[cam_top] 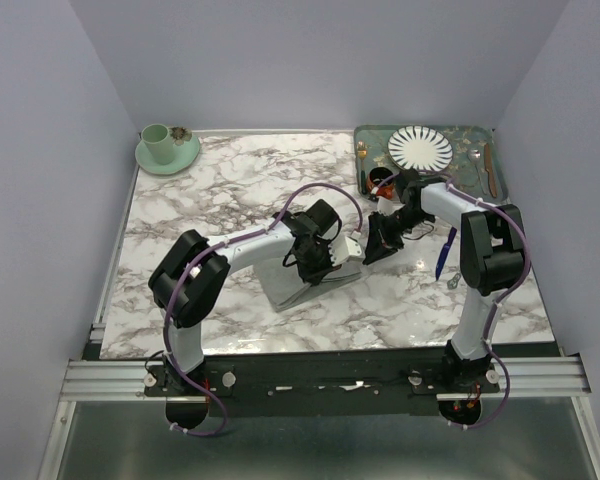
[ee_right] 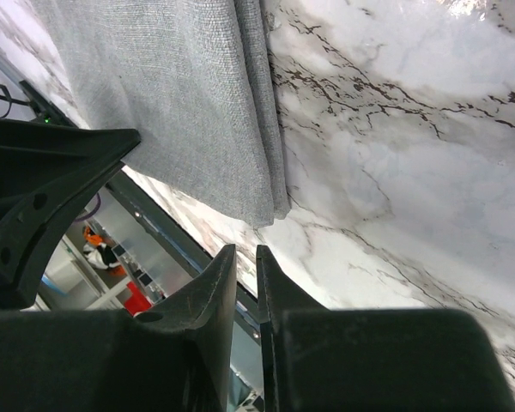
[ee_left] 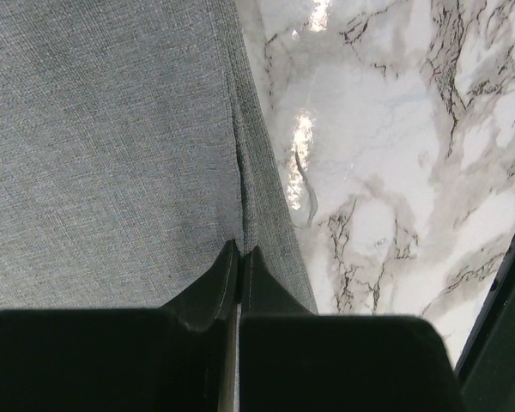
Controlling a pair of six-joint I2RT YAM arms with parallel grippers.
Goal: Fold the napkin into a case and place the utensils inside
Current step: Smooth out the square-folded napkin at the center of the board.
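Grey napkin (cam_top: 285,288) lies folded on the table (ee_left: 395,129); the left gripper (ee_left: 239,251), fingers pressed together, pinches the edge of its upper layer, likely to draw the fold over. Right gripper (ee_right: 245,251), fingers almost touching and empty, hovers off its corner.

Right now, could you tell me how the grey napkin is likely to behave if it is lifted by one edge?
Probably floppy: the napkin is woven cloth that puckers where the left claw pinches it. Likely light: its folded layers lie thin and flat. The matte weave should not slip easily.
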